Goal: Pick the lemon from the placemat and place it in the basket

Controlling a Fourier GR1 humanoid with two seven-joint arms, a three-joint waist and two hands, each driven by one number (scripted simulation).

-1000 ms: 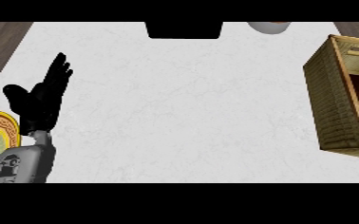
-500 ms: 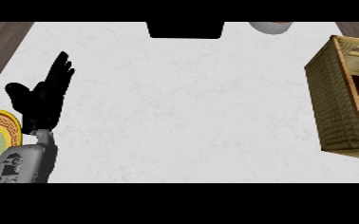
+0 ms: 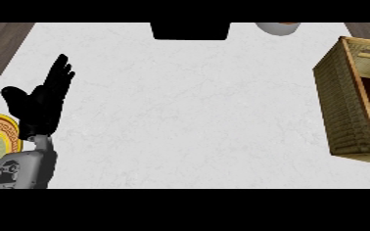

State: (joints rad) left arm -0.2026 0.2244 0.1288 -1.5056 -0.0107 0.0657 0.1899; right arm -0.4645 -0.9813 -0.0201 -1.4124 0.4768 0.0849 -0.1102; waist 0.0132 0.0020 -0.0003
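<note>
A white, faintly mottled counter top (image 3: 195,107) fills the view under even light. Dark wooden floor (image 3: 14,36) shows at 10 o'clock. A black rectangular block (image 3: 190,31) sits at 12 o'clock, with a grey round vessel (image 3: 277,28) at 1 o'clock.

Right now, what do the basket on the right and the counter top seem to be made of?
The basket looks like woven wicker or straw: its tan-brown wall shows a fine criss-cross weave and has a matte finish. The counter top looks like white marble or a similar stone, going by its faint grey veining and lack of shine.
</note>
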